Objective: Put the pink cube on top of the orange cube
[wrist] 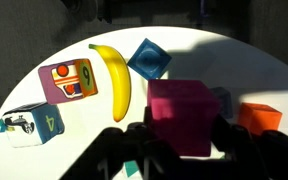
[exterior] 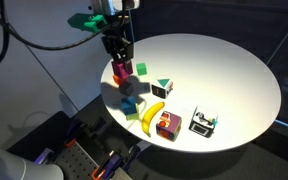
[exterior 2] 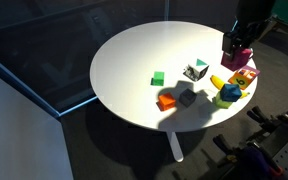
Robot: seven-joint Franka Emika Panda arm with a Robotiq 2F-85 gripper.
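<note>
My gripper point(wrist: 181, 140) is shut on the pink cube point(wrist: 179, 110) and holds it raised above the white round table point(wrist: 214, 50). In both exterior views the gripper point(exterior: 120, 58) point(exterior 2: 240, 46) hangs high with the pink cube point(exterior: 122, 70) point(exterior 2: 239, 56) between its fingers. The orange cube point(wrist: 260, 118) lies on the table just right of the held cube in the wrist view. In an exterior view the orange cube point(exterior 2: 167, 101) sits by the arm's shadow. A grey cube point(exterior 2: 187, 97) lies next to it, partly hidden behind the pink cube in the wrist view.
A banana point(wrist: 117, 80), a blue cube point(wrist: 148, 60), a magenta-and-yellow patterned box point(wrist: 68, 82) and a white box marked 4 point(wrist: 29, 123) lie left of the held cube. A green cube point(exterior 2: 158, 78) and a green-and-white box point(exterior 2: 196, 70) sit further off.
</note>
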